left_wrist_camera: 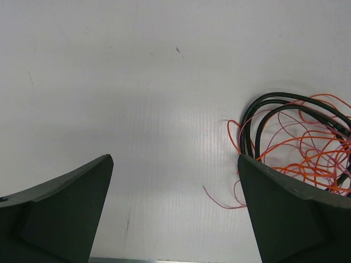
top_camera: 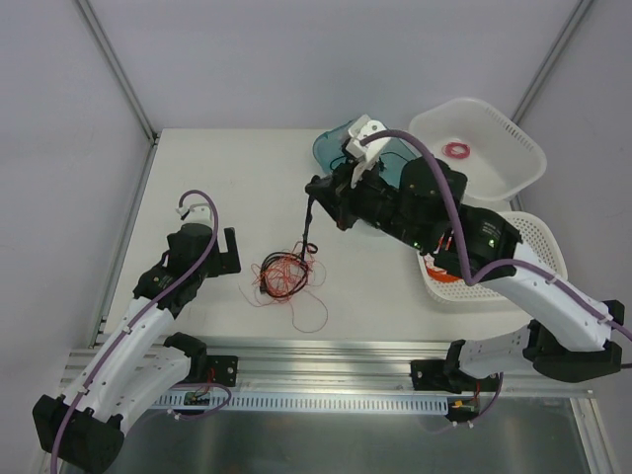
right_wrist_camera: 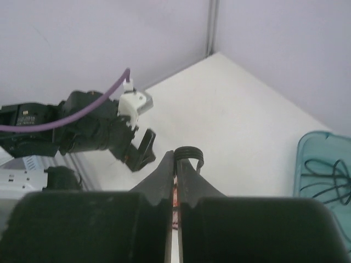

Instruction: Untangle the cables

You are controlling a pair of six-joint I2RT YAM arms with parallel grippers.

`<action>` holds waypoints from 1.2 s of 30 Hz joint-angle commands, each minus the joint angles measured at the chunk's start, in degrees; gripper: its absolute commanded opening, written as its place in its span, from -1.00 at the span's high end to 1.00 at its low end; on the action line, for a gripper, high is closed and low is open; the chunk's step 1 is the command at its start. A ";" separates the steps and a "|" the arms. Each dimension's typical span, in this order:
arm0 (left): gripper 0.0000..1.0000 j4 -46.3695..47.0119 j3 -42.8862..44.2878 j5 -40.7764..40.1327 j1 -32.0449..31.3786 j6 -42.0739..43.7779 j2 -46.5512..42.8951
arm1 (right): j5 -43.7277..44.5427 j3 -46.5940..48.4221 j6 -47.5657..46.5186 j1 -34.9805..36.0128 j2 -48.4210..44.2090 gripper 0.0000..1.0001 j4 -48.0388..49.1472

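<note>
The cables (top_camera: 286,278) lie in a loose tangle of thin red wires in the middle of the table. A black cord (top_camera: 310,222) rises from the tangle to my right gripper (top_camera: 314,190), which is shut on it above the pile. In the right wrist view a looped bundle of black cord (right_wrist_camera: 189,152) sticks out past the closed tips of the right gripper (right_wrist_camera: 176,156). My left gripper (top_camera: 229,252) stands open just left of the tangle. In the left wrist view the left gripper (left_wrist_camera: 175,164) holds nothing, and the red wires (left_wrist_camera: 307,148) and black cord (left_wrist_camera: 263,109) lie beside its right finger (left_wrist_camera: 285,213).
A teal container (top_camera: 336,148) sits behind the right arm, with black cables inside (right_wrist_camera: 323,175). A white basket (top_camera: 513,148) at the back right holds a small pink ring (top_camera: 457,150). A second white basket (top_camera: 545,247) lies under the right arm, with something orange (top_camera: 434,267) in it.
</note>
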 commanded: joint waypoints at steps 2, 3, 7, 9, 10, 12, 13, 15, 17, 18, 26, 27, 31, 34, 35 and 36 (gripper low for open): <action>-0.98 1.15 0.08 0.03 0.89 -0.61 0.63 | 1.49 7.87 -7.54 -0.40 -2.52 0.99 11.26; -0.98 1.15 -0.01 0.12 0.89 -0.61 0.81 | 1.05 8.77 -8.16 -0.40 -2.34 0.99 12.49; -0.98 1.15 -0.01 0.12 1.15 -0.70 0.90 | -0.18 1.69 -9.31 -0.31 -6.62 0.98 24.07; -0.98 1.15 -0.01 0.03 1.24 -0.61 0.64 | -0.01 -6.68 -8.26 -0.75 -7.44 0.99 30.77; -0.98 1.15 -0.01 -0.06 1.33 -0.61 0.55 | -0.44 -6.78 -5.03 -1.10 -6.83 0.99 28.78; -0.98 1.15 -0.01 0.03 1.33 -0.70 0.11 | -1.41 -4.51 -0.54 -3.29 -2.35 0.99 15.62; -0.98 1.15 -0.10 -0.06 1.33 -0.61 0.02 | -2.46 -5.37 1.22 -3.82 -1.29 0.99 12.79; -0.98 1.15 -0.19 0.03 1.42 -0.61 -0.33 | -3.96 -8.17 7.02 -5.58 0.91 0.99 7.33; -0.98 1.33 -0.19 0.29 1.33 -0.52 -0.33 | -6.24 -11.78 14.20 -7.86 2.66 0.99 1.20; -0.98 1.24 -0.19 0.38 1.33 -0.52 -0.33 | -9.81 -12.92 16.16 -8.74 4.41 0.99 -0.49; -0.98 1.42 -0.19 1.87 1.42 0.09 -0.77 | -15.13 -20.87 19.79 -10.86 14.53 0.99 -11.91; -0.98 1.42 -0.19 2.14 1.42 0.18 -0.95 | -14.78 -19.54 18.83 -10.77 14.62 0.99 -12.46; -0.98 1.59 -0.27 2.40 1.42 0.27 -1.12 | -14.77 -9.45 14.71 -9.98 9.55 0.99 -12.37; -0.98 1.59 -0.36 2.40 1.42 0.18 -1.21 | -14.77 0.14 11.01 -9.37 5.41 0.99 -9.22; -0.98 1.59 -0.36 2.49 1.42 0.18 -1.21 | -14.95 1.20 10.48 -9.37 1.74 0.96 -4.77; -0.98 1.68 -0.36 2.49 1.42 0.36 -1.04 | -15.38 1.65 10.21 -9.37 -0.12 0.95 -1.77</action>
